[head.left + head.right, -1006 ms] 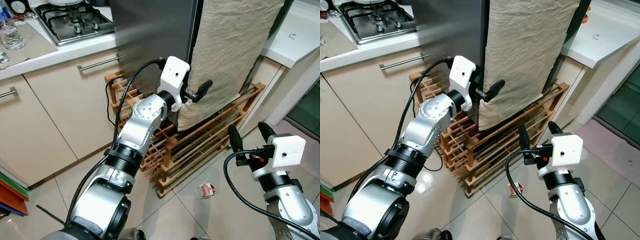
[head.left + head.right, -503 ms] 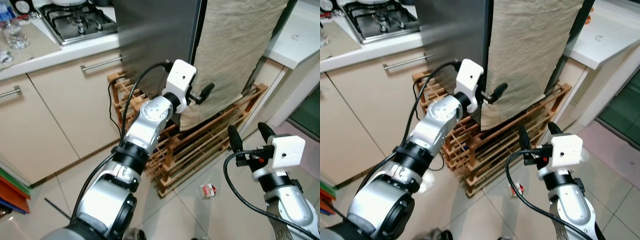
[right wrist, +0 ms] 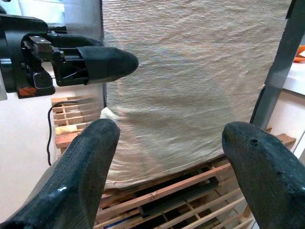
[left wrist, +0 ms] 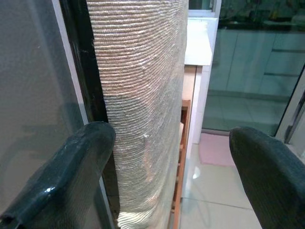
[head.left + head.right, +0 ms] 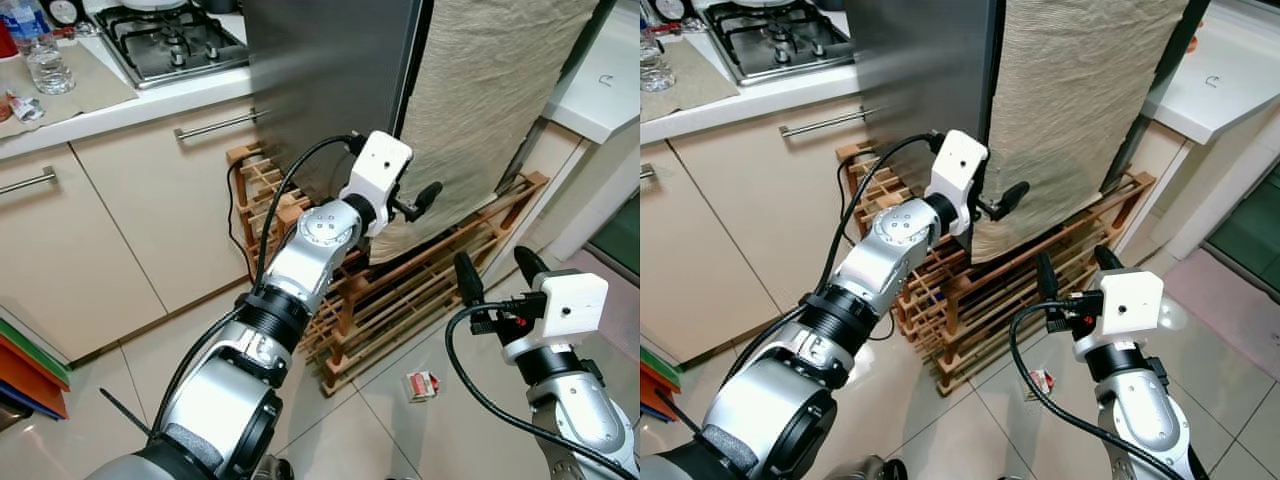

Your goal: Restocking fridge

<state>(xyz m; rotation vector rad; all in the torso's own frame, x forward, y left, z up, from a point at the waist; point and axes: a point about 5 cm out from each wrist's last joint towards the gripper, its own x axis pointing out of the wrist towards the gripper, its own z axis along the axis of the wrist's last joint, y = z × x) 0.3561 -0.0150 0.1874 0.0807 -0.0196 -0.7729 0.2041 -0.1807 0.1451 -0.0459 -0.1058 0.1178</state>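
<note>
Left tool at the fridge door edge, door not yet open.

My left tool (image 5: 418, 203) is open, holding nothing, one finger against the dark seam where the grey fridge (image 5: 330, 80) meets its cloth-draped door (image 5: 500, 90). That seam runs upright, at 12 o'clock from the tool, with the drape's free edge between the fingers. My right tool (image 5: 495, 275), also open and empty, hangs lower at 5 o'clock, well apart, above the wooden rack (image 5: 420, 290). Left arm is nearer; I judge it does the pull.

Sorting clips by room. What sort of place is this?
A home kitchen, most likely: a gas hob set in a counter over cream cabinets, beside a grey fridge.
</note>
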